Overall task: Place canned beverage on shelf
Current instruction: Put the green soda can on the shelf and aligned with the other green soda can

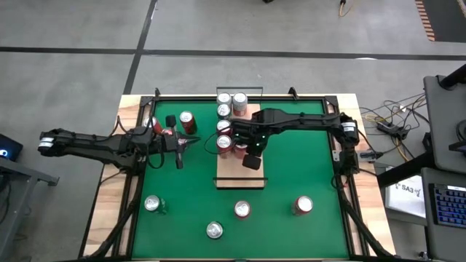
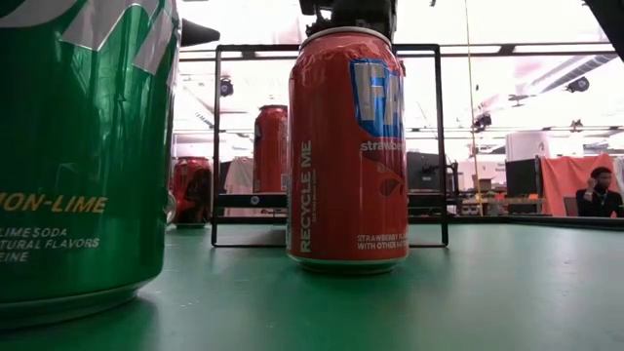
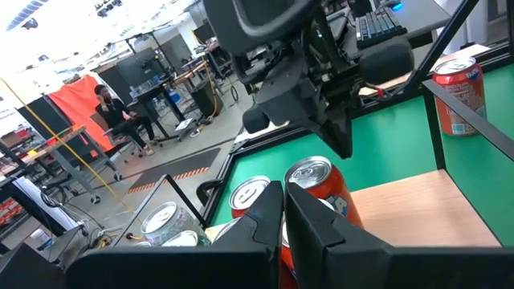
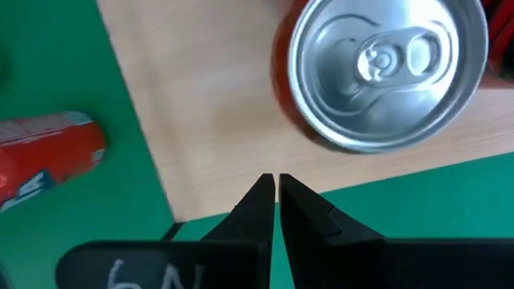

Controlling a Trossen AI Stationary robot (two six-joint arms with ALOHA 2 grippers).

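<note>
Green can (image 2: 83, 156): nearest the low camera, at its 9 o'clock, upright on the green mat (image 1: 306, 156).
Red can, front (image 2: 348, 146): upright on the mat just behind, label facing the low camera.
Loose cans: four upright near the mat's 6 o'clock edge in the high view, two silver-topped green (image 1: 152, 204) (image 1: 214, 231), two red (image 1: 242, 209) (image 1: 302, 205).
Shelf (image 1: 240, 175): pale wood board at mat centre, long axis 12 to 6; its 6 o'clock half bare.
Cans on shelf (image 1: 226, 138): clustered on its 12 o'clock half, red and silver tops.
Right gripper (image 1: 253, 161): fingers together, holding nothing, above the shelf's bare wood just 6 o'clock of a red can (image 4: 385, 72).
Left gripper (image 1: 191, 143): fingers together, empty, at the shelf's 9 o'clock side, apart from it.
Red can by left arm (image 1: 187, 121): upright on the mat.
</note>
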